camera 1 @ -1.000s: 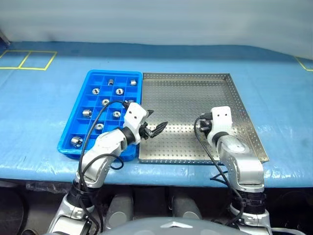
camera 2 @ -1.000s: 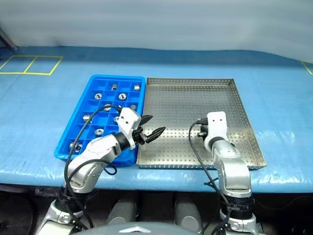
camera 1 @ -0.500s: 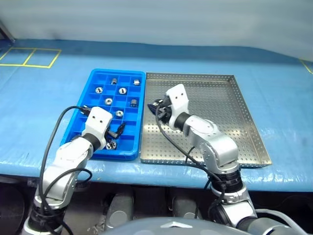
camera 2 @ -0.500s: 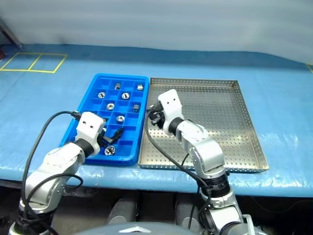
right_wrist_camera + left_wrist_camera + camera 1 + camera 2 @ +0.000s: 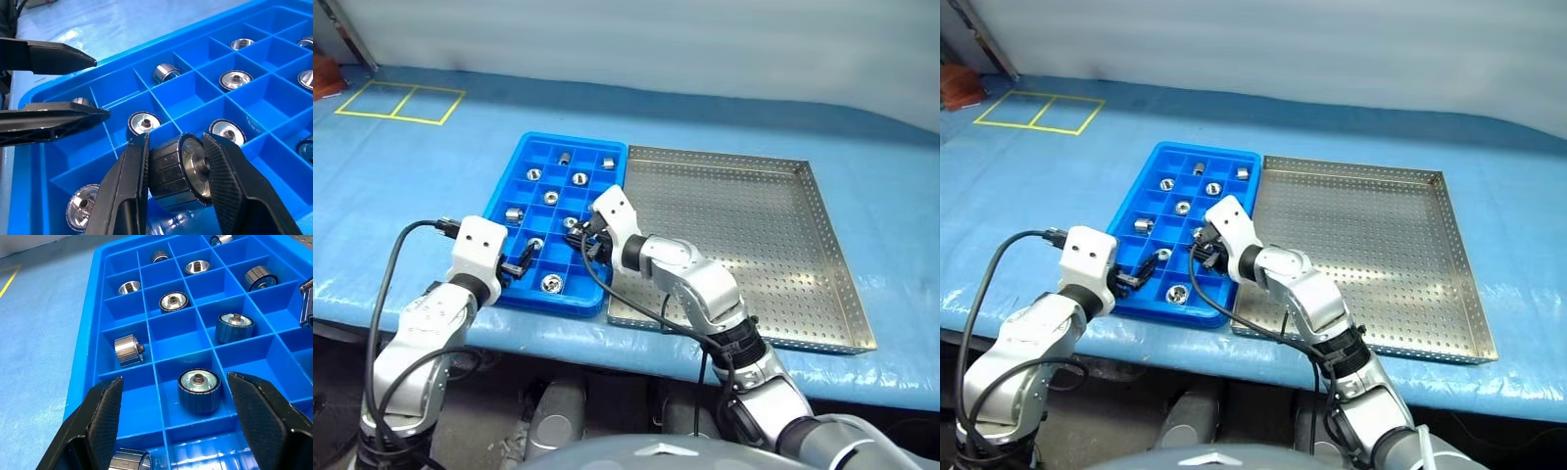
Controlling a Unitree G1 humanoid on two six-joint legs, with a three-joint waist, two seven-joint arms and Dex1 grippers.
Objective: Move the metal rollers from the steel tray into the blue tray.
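My right gripper (image 5: 178,196) is shut on a metal roller (image 5: 178,174), a dark ribbed cylinder with a silver hub. It holds the roller just above the compartments of the blue tray (image 5: 505,201). In the head views that gripper (image 5: 590,240) hangs over the tray's near right part. Several more rollers (image 5: 198,389) lie in separate compartments. My left gripper (image 5: 173,377) is open and empty, low over the tray's near left corner (image 5: 522,262). To the right of the blue tray lies the steel tray (image 5: 744,225), its perforated floor bare.
Both trays sit side by side on a blue-covered table, near its front edge (image 5: 636,343). Yellow taped squares (image 5: 401,101) mark the far left. A small orange object (image 5: 958,86) lies at the far left corner.
My right arm swung left from the steel tray to over the blue tray, carrying the roller. My left arm moved left to the tray's near left corner. The camera turned left too.
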